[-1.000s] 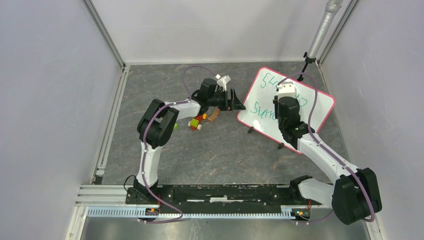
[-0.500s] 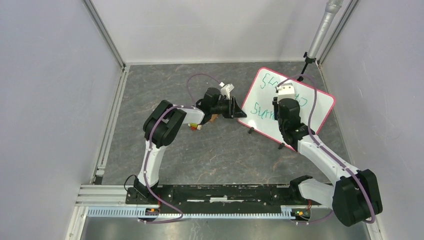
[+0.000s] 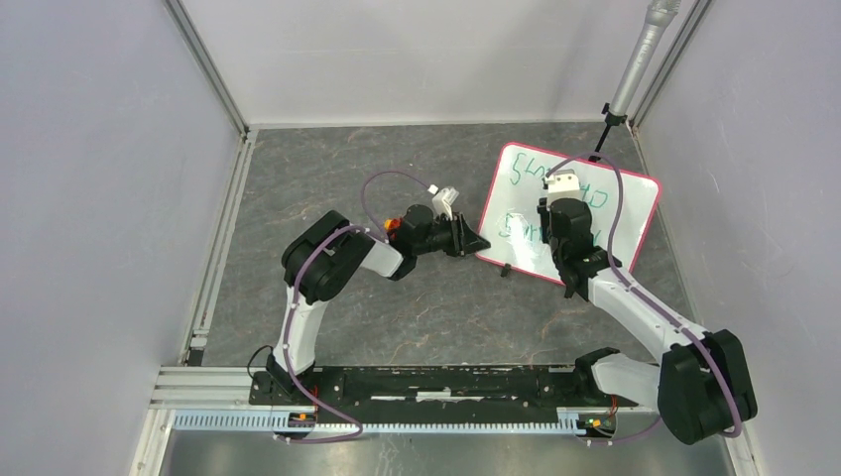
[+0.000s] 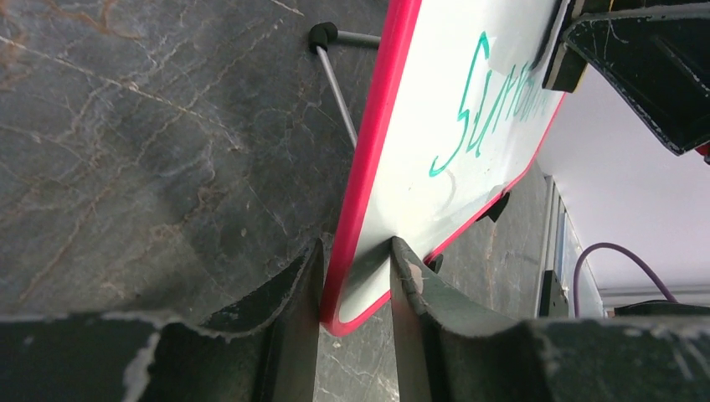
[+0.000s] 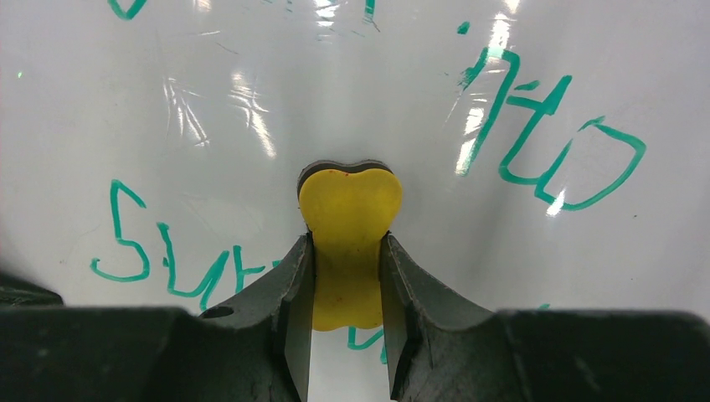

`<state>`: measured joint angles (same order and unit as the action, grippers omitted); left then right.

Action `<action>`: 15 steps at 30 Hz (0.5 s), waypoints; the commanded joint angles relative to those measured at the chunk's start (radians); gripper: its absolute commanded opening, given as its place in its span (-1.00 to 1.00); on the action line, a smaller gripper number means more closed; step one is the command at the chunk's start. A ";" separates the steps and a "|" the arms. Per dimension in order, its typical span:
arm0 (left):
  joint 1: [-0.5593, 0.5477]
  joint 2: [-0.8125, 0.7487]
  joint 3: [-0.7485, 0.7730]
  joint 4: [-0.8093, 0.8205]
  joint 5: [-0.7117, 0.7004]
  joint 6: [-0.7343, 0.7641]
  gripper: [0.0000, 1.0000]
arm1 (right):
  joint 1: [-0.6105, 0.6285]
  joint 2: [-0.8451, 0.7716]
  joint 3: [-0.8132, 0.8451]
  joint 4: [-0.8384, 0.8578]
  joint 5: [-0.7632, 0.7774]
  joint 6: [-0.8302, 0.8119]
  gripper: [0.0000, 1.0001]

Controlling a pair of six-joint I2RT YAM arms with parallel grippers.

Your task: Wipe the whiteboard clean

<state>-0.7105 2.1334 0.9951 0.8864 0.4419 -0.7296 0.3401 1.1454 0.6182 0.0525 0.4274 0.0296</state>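
Observation:
The whiteboard (image 3: pixel 595 213), white with a pink-red frame and green writing, stands tilted on its small black feet at the right of the floor. My left gripper (image 3: pixel 476 242) is shut on its lower left corner; in the left wrist view the gripper (image 4: pixel 355 251) has one finger on the red frame and the other on the white face (image 4: pixel 444 109). My right gripper (image 3: pixel 557 220) hangs over the board's middle. In the right wrist view it (image 5: pixel 347 241) is shut on a yellow eraser (image 5: pixel 350 205) pressed against the written face (image 5: pixel 251 92).
A small orange and red toy (image 3: pixel 395 223) lies just behind my left wrist. A metal pole (image 3: pixel 635 59) rises at the back right corner. Grey walls close in the dark marble floor (image 3: pixel 327 188). The board's wire leg and foot (image 4: pixel 321 35) stand on the floor behind it.
My left gripper moved nearer and lower to the board's left corner and closed on it. The board turned slightly with it. My right gripper stayed shut on the eraser over the board.

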 commanded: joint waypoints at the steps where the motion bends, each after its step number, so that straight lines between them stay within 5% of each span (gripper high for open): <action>1: -0.020 -0.045 -0.053 0.045 -0.056 -0.034 -0.58 | 0.003 -0.051 0.002 0.002 0.013 0.010 -0.43; 15: -0.079 -0.035 -0.115 0.117 -0.125 -0.014 -0.92 | 0.012 0.044 0.150 -0.017 -0.003 -0.018 -0.42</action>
<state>-0.7593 2.1128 0.8997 1.0050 0.3664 -0.7460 0.3405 1.1500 0.6628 0.0174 0.4538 0.0254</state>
